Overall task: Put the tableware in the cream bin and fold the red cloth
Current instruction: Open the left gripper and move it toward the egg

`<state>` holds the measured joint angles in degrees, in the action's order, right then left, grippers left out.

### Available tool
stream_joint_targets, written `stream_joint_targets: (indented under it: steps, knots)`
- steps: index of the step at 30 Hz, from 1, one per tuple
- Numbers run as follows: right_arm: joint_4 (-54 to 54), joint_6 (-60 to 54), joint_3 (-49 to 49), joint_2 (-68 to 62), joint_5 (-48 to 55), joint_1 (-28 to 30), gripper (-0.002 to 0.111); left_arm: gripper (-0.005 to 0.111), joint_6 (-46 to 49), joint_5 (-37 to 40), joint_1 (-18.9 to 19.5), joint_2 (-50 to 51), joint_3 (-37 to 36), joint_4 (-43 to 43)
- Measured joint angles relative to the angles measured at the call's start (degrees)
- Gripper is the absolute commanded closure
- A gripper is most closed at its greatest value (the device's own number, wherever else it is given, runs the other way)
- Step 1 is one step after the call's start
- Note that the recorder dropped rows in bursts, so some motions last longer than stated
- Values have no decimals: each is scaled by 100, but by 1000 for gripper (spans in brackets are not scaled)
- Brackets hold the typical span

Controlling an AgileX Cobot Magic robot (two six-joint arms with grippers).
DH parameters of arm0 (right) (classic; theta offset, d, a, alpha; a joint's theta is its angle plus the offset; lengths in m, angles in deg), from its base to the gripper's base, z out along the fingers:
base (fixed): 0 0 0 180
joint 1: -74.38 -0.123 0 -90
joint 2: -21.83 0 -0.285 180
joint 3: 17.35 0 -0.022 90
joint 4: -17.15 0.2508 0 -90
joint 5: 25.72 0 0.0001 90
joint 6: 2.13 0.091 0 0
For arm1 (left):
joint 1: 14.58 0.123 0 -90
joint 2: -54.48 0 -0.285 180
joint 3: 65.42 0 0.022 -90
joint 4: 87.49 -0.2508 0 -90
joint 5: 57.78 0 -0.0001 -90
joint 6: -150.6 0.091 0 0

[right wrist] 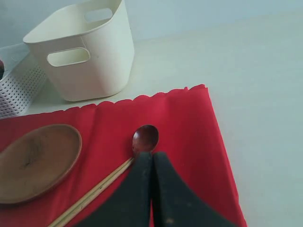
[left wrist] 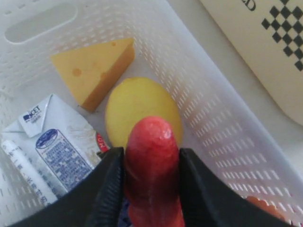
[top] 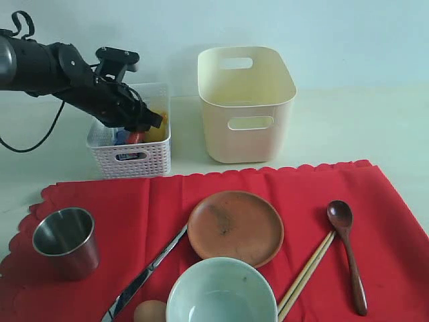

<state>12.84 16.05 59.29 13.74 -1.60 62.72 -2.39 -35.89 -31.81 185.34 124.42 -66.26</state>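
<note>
Left end effector (top: 137,121) at the white lattice basket (top: 134,161), tipped down into its opening, pinching a red sausage (left wrist: 152,165) between two dark pads. In the left wrist view, directly below the sausage, a yellow lemon (left wrist: 142,111). Beyond it a wedge of cheese (left wrist: 94,71), and to one side a small blue-white carton (left wrist: 52,146), all on the basket floor.

Right end effector (right wrist: 152,158) pressed together, holding nothing, held well up and away from the dark wooden spoon (top: 348,251), pointing nearly level.

All tableware out on the cloth, none in the cream bin (top: 244,127):
- Steel cup (top: 65,240) upright at the left.
- Knife (top: 147,272) lying slantwise beside the round brown plate (top: 234,227).
- Pale green bowl (top: 221,295) in front of the plate, overlapping its near edge.
- Wooden chopsticks (top: 305,274) between plate and spoon.

An egg (top: 151,312) at the front, near the knife.

Cream bin upright on the bench (top: 348,127) behind the cloth, to the right of the basket, nothing visible inside. Cloth spread flat, not yet folded.

Likely step in hand: dropping off the sausage to clear food from the cloth. To do it well:
- Lower a little more.
- Aim for bare basket floor beside the lemon rather than on top of it, to prevent a roll.
- Spread the pads only once low.
- Lift straight up, clear of the lattice wall and rim.
</note>
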Motion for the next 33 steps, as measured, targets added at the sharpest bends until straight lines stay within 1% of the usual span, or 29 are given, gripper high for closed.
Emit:
stream_joint_targets:
  steps: [3,6,12,17,21,29,33]
  knots:
    - [0,0,0,0,0,0,108,48,0,41,0,-12,0,0]
    - [0,0,0,0,0,0,108,39,0,54,0,-81,0,0]
    - [0,0,0,0,0,0,108,39,0,262,0,-434,4,0]
    - [0,0,0,0,0,0,108,39,0,732,0,-794,4,0]
    - [0,0,0,0,0,0,108,39,52,1349,0,-1049,4,-77]
    - [0,0,0,0,0,0,108,39,409,2888,0,-1413,4,-177]
    - [0,0,0,0,0,0,108,40,636,3290,0,-1679,-182,-104]
